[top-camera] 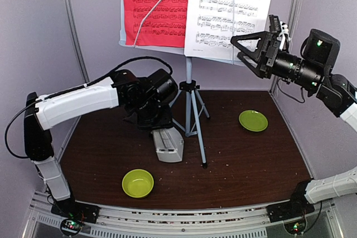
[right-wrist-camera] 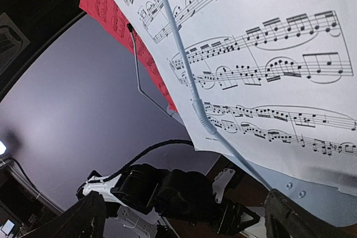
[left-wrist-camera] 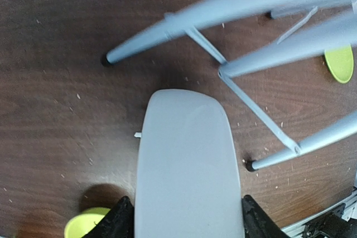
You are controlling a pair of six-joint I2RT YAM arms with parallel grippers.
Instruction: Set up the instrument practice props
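The pale music stand stands at the back middle on tripod legs. A red sheet and a white sheet rest on its desk, each under a wire retainer. My left gripper is shut on the pale-grey metronome, held tilted low over the table just left of the tripod. In the left wrist view the metronome fills the gap between my fingers. My right gripper is open and empty, raised beside the white sheet's lower right edge.
A lime-green bowl sits near the front edge, also in the left wrist view. A flat green plate lies right of the tripod. Grey walls close in the table's back and sides. A tripod foot reaches toward the front.
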